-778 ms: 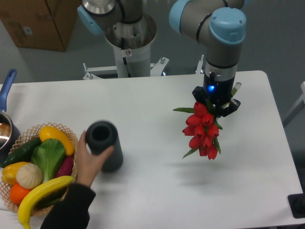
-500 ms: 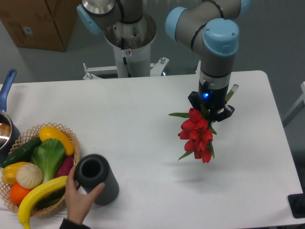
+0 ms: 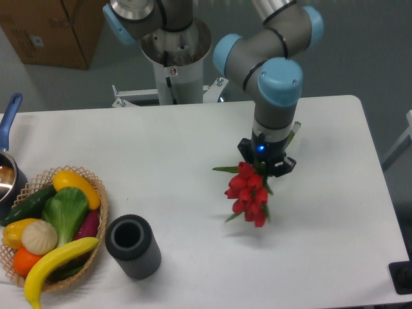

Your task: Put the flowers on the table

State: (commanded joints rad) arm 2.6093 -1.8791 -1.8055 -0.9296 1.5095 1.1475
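Observation:
A bunch of red flowers [image 3: 247, 194] with green leaves hangs head-down from my gripper [image 3: 265, 162], which is shut on the stems. The blooms hang just above the white table [image 3: 193, 148], right of its middle, with a faint shadow under them. The stem ends stick out behind the gripper near the arm's wrist. The fingers themselves are mostly hidden by the wrist and the flowers.
A dark grey cylindrical vase [image 3: 133, 246] stands upright at the front left. A wicker basket [image 3: 102, 211] of vegetables and fruit sits at the left edge. A pot with a blue handle [image 3: 9, 114] is at the far left. The robot base [image 3: 174, 58] is behind the table.
My gripper has moved left and lower with the flowers. The person's hand moved the vase toward the front left and has left the view.

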